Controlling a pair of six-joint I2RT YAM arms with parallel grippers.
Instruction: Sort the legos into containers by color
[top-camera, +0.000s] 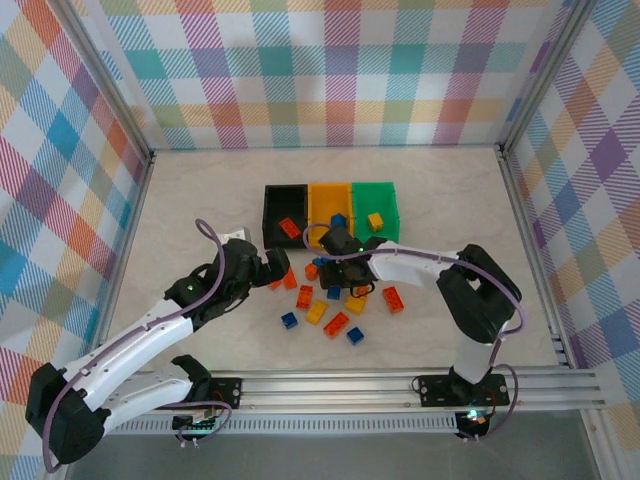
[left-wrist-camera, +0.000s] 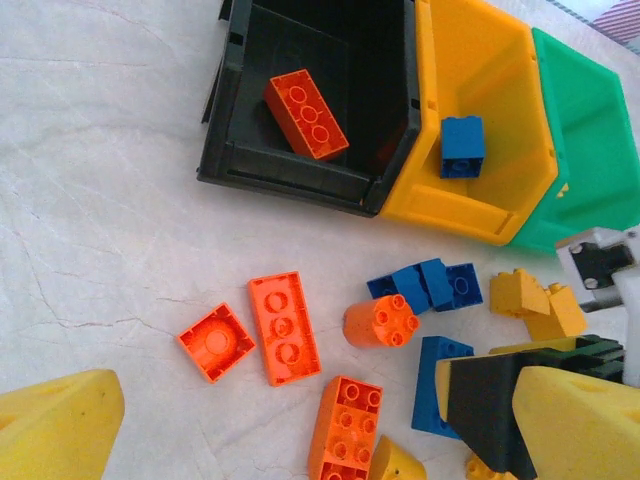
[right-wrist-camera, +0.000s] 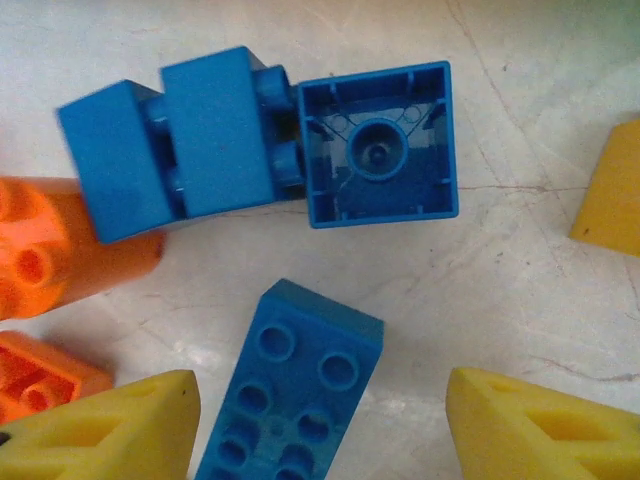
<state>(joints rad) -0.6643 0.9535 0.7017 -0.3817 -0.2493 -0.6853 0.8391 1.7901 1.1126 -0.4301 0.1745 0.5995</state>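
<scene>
From overhead I count three bins joined in a row at the middle of the desk (top-camera: 200, 200): the black bin (top-camera: 272, 205), the yellow-orange bin (top-camera: 325, 198) and the green bin (top-camera: 378, 195). Each holds one lego: an orange one in the black, a blue one in the yellow-orange, a yellow one in the green. The loose legos (top-camera: 336, 324) lie scattered just in front of the bins. I make it roughly a dozen, though both arms cover part of the pile. The left tool (top-camera: 278, 268) sits at the pile's left edge and the right tool (top-camera: 338, 268) over its middle. On my left wrist camera the left tool (left-wrist-camera: 290, 400) is spread wide and grips nothing. On the desk here I count four orange legos: a square one (left-wrist-camera: 216, 341), a long one (left-wrist-camera: 284, 327), a round one (left-wrist-camera: 381, 322) and a six-stud one (left-wrist-camera: 345, 428) low between the fingers. There is also a blue cluster (left-wrist-camera: 427, 285) and several yellow pieces (left-wrist-camera: 535, 303). On my right wrist camera the right tool (right-wrist-camera: 320, 425) is also spread. A studded blue brick (right-wrist-camera: 290, 390) lies between its yellow fingers (right-wrist-camera: 540, 430), and I cannot tell whether they touch. Beyond it are an upturned hollow blue brick (right-wrist-camera: 378, 143) and two more blue pieces (right-wrist-camera: 170, 140) pressed against it.
</scene>
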